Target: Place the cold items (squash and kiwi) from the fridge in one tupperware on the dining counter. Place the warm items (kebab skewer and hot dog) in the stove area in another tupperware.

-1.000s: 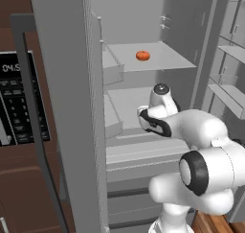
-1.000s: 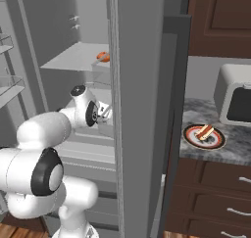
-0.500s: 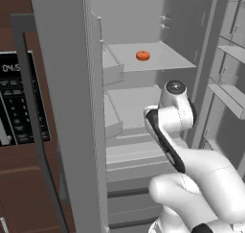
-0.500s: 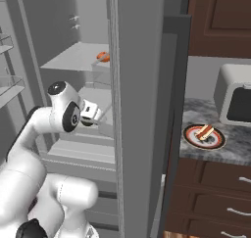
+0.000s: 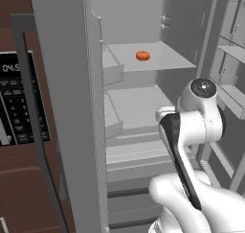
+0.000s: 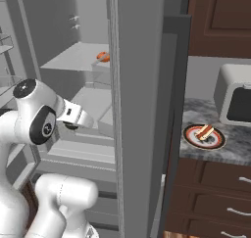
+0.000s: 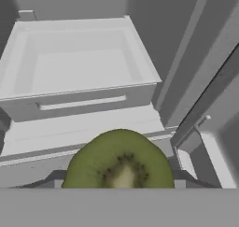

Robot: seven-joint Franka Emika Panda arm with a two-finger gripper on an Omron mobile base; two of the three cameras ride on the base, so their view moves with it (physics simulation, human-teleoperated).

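Holding a halved kiwi (image 7: 122, 159) close before the hand camera, the gripper (image 7: 119, 184) sits clamped on the fruit, whose green cut face with its pale core looks straight into the lens; the dark fingertips peek out at either side of it. Beyond it lies a grey fridge drawer (image 7: 79, 72). In the left base view the white arm (image 5: 191, 131) bends in front of the open fridge (image 5: 143, 107), where an orange squash (image 5: 142, 55) rests on the upper shelf (image 5: 158, 59). On the right, a plate (image 6: 204, 136) with a hot dog (image 6: 205, 131) lies on the stone counter (image 6: 235, 144) beside a white toaster oven (image 6: 238, 101).
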